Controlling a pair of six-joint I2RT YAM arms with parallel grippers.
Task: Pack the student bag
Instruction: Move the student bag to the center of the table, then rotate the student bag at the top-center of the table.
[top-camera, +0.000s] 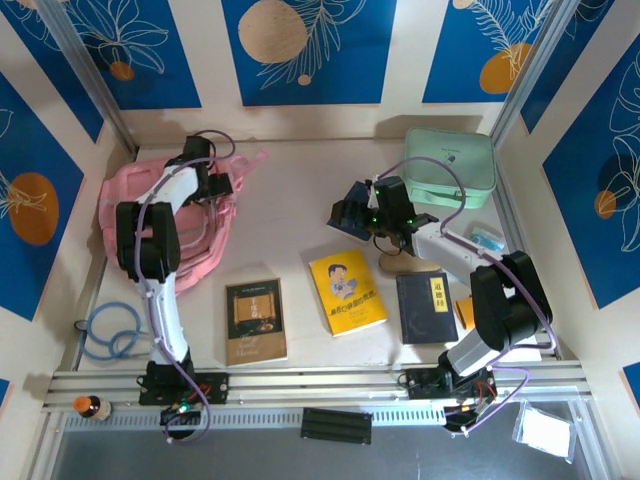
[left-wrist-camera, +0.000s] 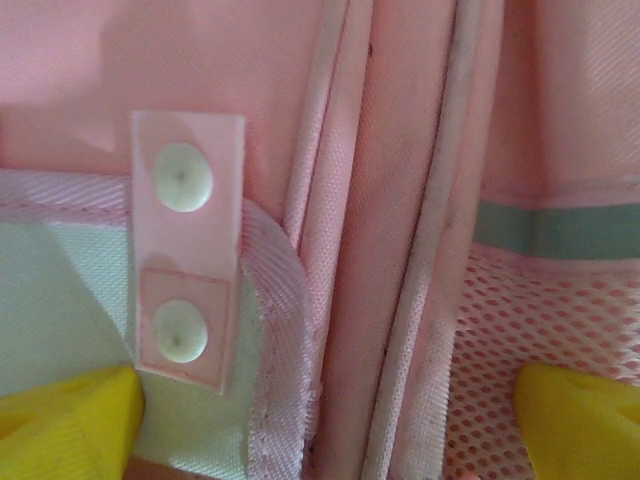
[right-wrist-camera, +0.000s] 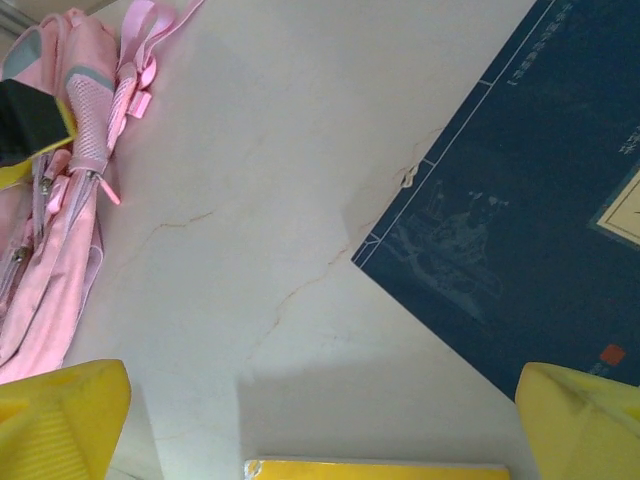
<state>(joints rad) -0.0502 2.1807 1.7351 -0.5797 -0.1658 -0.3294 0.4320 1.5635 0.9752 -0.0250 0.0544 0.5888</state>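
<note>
Top external: Your student bag (top-camera: 118, 210) lies flat at the far left of the worktop (top-camera: 300, 185). Nothing looks packed yet. A brown book (top-camera: 255, 320), a yellow book (top-camera: 345, 290) and a navy book (top-camera: 427, 307) lie in a row near your arm bases, well apart from the bag. A mint green case (top-camera: 450, 165) sits at the far right.

Wrist views: Agreed. I would judge you to be at the very start. Your left gripper (left-wrist-camera: 320, 430) is down on the bag with its jaws spread wide. Pink fabric, piped seams and a mesh pocket (left-wrist-camera: 520, 320) lie between the yellow fingertips (left-wrist-camera: 65, 420), which pinch nothing I can see. I cannot tell whether the main opening is unzipped.

Top external: And the other arm?

Wrist views: Your right gripper (right-wrist-camera: 320, 425) hangs over bare worktop, jaws spread and empty. A dark blue cover (right-wrist-camera: 500, 230) lies just beside it. I cannot tell whether that is the navy book.

Top external: So everything is left to do: open the bag, then carry each item across. As for obstacles, your left arm lies over the bag itself. A pale wooden piece (top-camera: 405, 262) sits under your right arm, touching the navy book's far edge. A blue cable coil (top-camera: 110, 330) rests beside the left base, clear of the books.

Wrist views: I would add that the bag is soft, so its mouth will likely sag shut unless one gripper holds it open.
</note>
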